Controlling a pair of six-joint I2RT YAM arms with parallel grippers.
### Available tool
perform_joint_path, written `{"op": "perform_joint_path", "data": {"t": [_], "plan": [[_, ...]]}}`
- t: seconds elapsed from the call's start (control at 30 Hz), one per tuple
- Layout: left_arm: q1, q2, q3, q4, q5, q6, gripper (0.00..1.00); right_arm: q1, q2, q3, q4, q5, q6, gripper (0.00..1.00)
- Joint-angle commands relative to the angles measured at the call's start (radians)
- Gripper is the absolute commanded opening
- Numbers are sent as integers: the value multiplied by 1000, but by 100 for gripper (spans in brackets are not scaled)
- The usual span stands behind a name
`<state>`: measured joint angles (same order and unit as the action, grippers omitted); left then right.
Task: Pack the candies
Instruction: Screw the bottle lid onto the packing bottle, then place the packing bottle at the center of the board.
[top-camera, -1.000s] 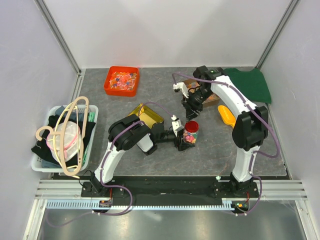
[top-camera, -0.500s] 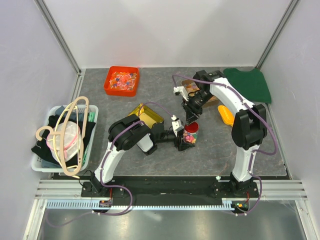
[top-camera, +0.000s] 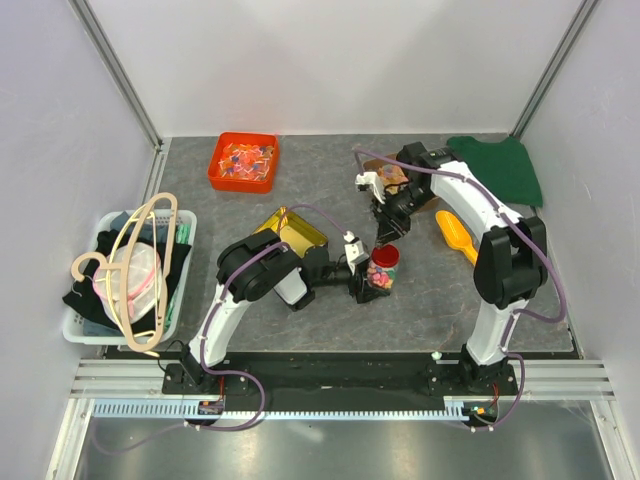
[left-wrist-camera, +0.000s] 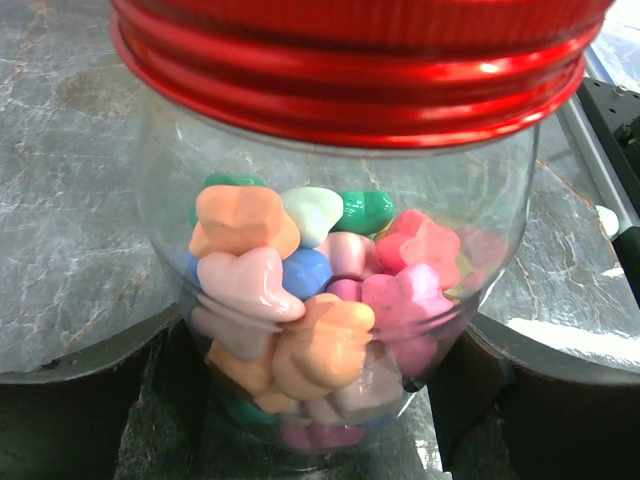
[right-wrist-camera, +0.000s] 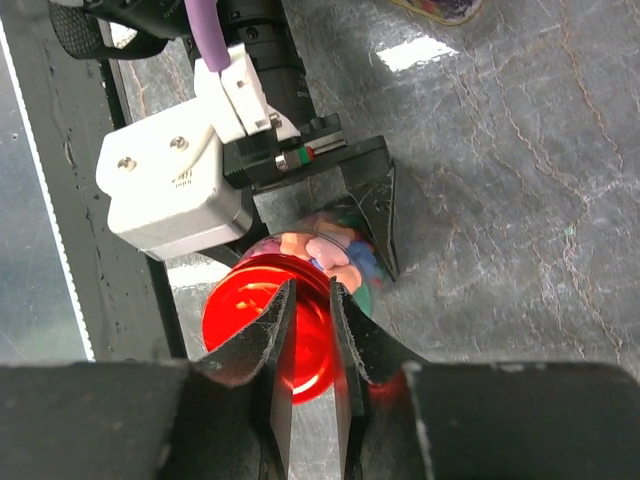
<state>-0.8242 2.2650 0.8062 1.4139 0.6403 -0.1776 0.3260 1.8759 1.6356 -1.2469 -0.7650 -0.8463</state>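
Candies (left-wrist-camera: 320, 300) — mixed colours — inside jar (left-wrist-camera: 160, 200) near worktop (top-camera: 320, 180) centre, red lid (left-wrist-camera: 350, 60) on top. Jar clamped at sides by left tool (top-camera: 362, 280) from 9 o'clock; right tool (right-wrist-camera: 310, 300) nearly clenched, empty, over lid. Remaining, likely: remove lid, release.

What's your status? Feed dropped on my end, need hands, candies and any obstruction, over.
Left hand clamped on jar, candies inside, red lid on. Right hand nearly closed over lid, grip unclear. Nothing blocking seen.

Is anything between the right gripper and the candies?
Yes. The red lid sits on the jar, directly under the right gripper, covering the candies inside.
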Motion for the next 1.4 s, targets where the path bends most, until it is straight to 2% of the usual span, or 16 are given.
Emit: {"op": "perform_joint_path", "data": {"t": [0.0, 0.6, 0.67, 0.77, 0.87, 0.97, 1.03, 1.13, 1.23, 1.27, 1.33, 1.37], "plan": [[17, 25, 4, 250, -41, -39, 2, -5, -44, -77, -151, 59, -34, 24], [17, 27, 4, 250, -34, -37, 2, -12, -139, -175, -184, 90, -39, 26], [16, 27, 4, 250, -22, -20, 2, -12, -142, -155, -149, 90, -19, 29], [5, 27, -9, 250, -21, 22, 2, -24, -165, -111, -53, 108, 39, 42], [-9, 27, -21, 250, -36, 61, 3, -42, -158, -48, -19, 99, 53, 49], [-19, 25, -27, 249, -37, 99, 13, -62, -138, 4, -16, 82, 47, 52], [-29, 27, -30, 249, -33, 119, 15, -71, -133, 23, -13, 73, 44, 53], [-42, 25, -36, 249, -33, 161, 24, -79, -126, 32, -11, 58, 36, 54], [-50, 27, -42, 249, -37, 176, 41, -87, -130, 29, -6, 47, 27, 55], [-53, 27, -44, 249, -42, 209, 59, -88, -133, 29, -6, 46, 27, 56], [-64, 27, -51, 249, -54, 230, 74, -94, -138, 26, -5, 43, 23, 57], [-70, 27, -56, 249, -63, 254, 86, -97, -142, 24, -3, 40, 21, 58]]}}
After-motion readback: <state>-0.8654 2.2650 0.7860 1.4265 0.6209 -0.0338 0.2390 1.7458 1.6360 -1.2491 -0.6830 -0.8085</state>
